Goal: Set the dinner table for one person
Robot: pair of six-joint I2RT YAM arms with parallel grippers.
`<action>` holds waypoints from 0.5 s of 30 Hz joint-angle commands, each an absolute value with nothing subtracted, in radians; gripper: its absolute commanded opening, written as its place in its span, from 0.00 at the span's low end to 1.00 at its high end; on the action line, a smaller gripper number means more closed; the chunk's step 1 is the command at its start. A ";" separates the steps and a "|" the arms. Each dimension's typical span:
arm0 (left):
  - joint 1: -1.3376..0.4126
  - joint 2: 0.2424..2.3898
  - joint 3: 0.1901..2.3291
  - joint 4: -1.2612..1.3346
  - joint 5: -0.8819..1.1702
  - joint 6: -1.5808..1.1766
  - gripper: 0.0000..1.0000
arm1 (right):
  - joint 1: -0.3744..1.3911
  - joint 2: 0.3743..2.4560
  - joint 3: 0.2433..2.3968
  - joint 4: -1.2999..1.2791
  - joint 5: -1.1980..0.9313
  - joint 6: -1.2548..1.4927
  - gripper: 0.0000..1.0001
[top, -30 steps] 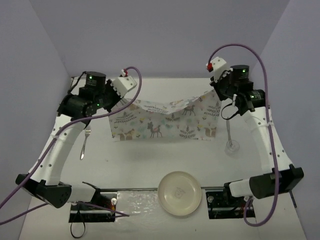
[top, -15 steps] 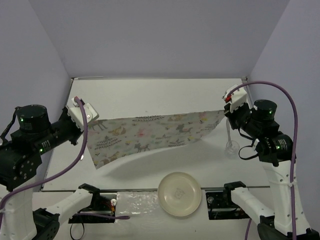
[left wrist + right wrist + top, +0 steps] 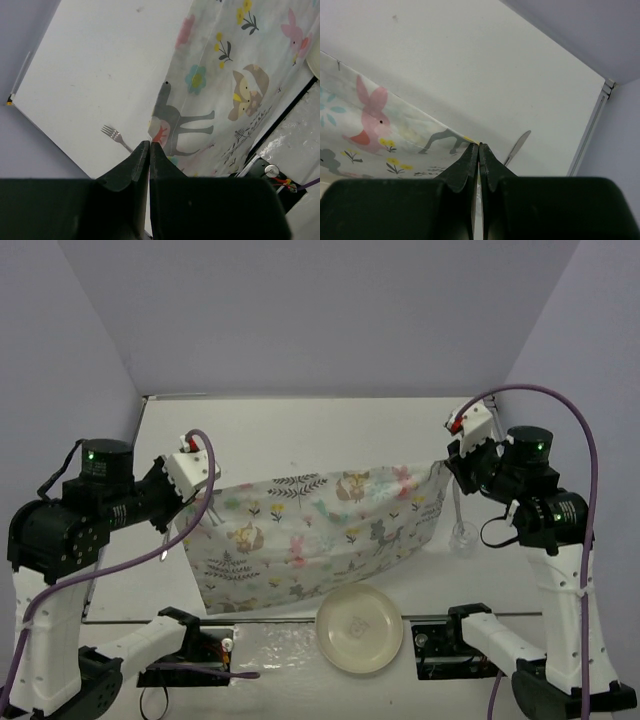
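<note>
While aloft, left tool [image 3: 149,144], right tool [image 3: 479,146] (placemat [image 3: 320,530])

A placemat [image 3: 320,530] printed with deer, rabbits, foxes and flowers hangs in the air, raised at its two upper corners and sagging between them, its lower hem drooping toward 6 o'clock. At 6 o'clock of it lies a round cream plate [image 3: 360,628], just beside the hem; whether they touch is unclear. At 3 o'clock of the placemat stands a small clear glass [image 3: 462,536], with a knife [image 3: 457,505] lying at the glass's 12 o'clock, blade pointing away. At 9 o'clock of the placemat lies a fork [image 3: 114,135], partly hidden. Lilac walls [image 3: 300,320] stand around.
</note>
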State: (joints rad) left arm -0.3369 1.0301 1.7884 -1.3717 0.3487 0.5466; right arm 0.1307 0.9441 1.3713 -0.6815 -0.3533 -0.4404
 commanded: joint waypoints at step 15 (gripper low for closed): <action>-0.344 1.158 2.184 -1.026 0.125 0.422 0.00 | 0.099 1.151 1.921 -0.540 -0.346 -0.433 0.00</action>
State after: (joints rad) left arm -0.3485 1.1725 2.0448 -1.1874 0.1563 0.4924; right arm 0.1279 1.1435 1.7684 -0.6403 -0.3358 -0.4502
